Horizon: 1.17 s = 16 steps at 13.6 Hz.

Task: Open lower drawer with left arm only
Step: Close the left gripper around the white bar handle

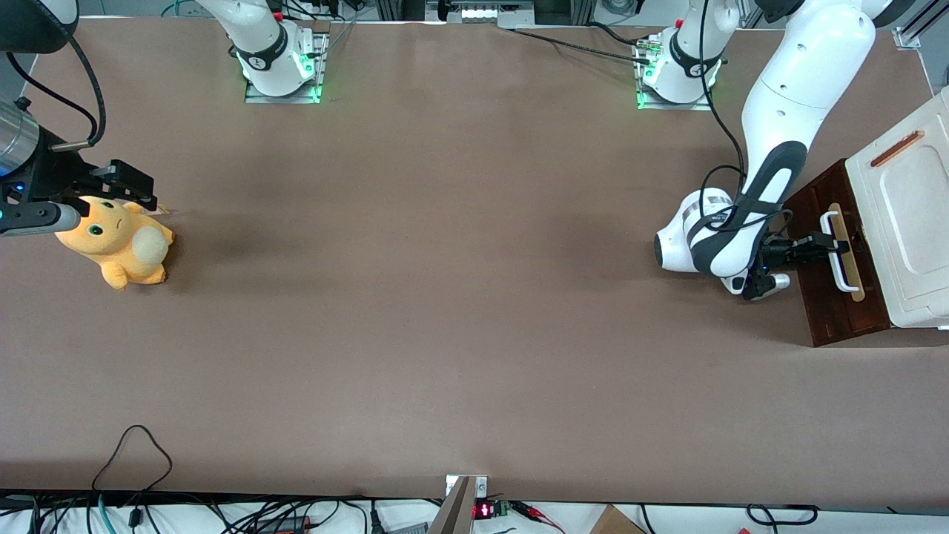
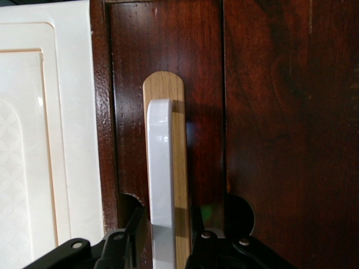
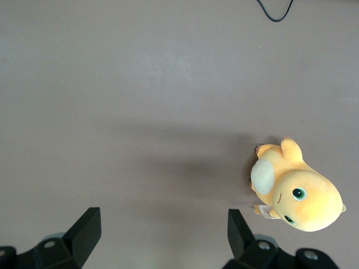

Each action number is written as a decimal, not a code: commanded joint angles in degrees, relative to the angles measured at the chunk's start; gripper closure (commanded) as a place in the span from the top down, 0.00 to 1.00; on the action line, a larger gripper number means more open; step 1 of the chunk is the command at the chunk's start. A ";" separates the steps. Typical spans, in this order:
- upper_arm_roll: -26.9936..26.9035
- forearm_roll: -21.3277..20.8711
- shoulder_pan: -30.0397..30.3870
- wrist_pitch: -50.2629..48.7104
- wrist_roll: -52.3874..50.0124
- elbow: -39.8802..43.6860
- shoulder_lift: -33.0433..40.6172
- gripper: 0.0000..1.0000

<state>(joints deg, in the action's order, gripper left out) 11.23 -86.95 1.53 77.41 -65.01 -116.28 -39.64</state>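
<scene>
Here the lower drawer point(image 1: 834, 278) is sitting at the working arm's end of the bench point(image 1: 445, 297), its dark reddish-brown wooden front glossy and grained, directly under the white cabinet panel point(image 1: 908, 215). No interior of the drawer is showing in any view, so whether anything is lying in it cannot be told.

The left arm point(image 1: 778, 141), glossy white with a dark grey forearm panel, is reaching down to the drawer front, and its gripper point(image 1: 829, 242) is sitting right at the white handle point(image 2: 161, 185). In the left wrist view the two black fingers point(image 2: 120, 249) are standing one on each side of the handle bar, so the jaws are straddling it; they are lying close against it, but whether they are truly pressing on the bar cannot be told.

The handle is a smooth white U-shaped loop, mounted on a pale wood strip point(image 2: 168, 89) with a rounded end, and that strip is running along the middle of the dark front. The cabinet panel is cream-white with a raised rounded frame, and a thin copper-coloured bar point(image 1: 897, 148) is lying on it, well apart from the gripper.

Toward the parked arm's end of the brown matte bench a soft orange plush toy point(image 1: 118, 245) with a pale belly is lying.
</scene>
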 commanded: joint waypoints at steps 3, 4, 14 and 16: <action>-0.33 -1.64 -0.30 -1.12 -0.73 0.35 -0.61 0.29; -0.33 -1.64 -0.30 -1.12 -0.73 0.35 -0.61 0.24; -0.25 -1.64 -0.57 -1.99 -1.69 0.35 -0.61 0.02; -0.25 -1.56 -0.66 -2.08 -1.70 0.35 -0.61 0.00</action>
<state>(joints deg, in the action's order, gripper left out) 11.18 -87.06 1.45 76.93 -65.69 -116.28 -39.75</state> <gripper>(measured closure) 0.819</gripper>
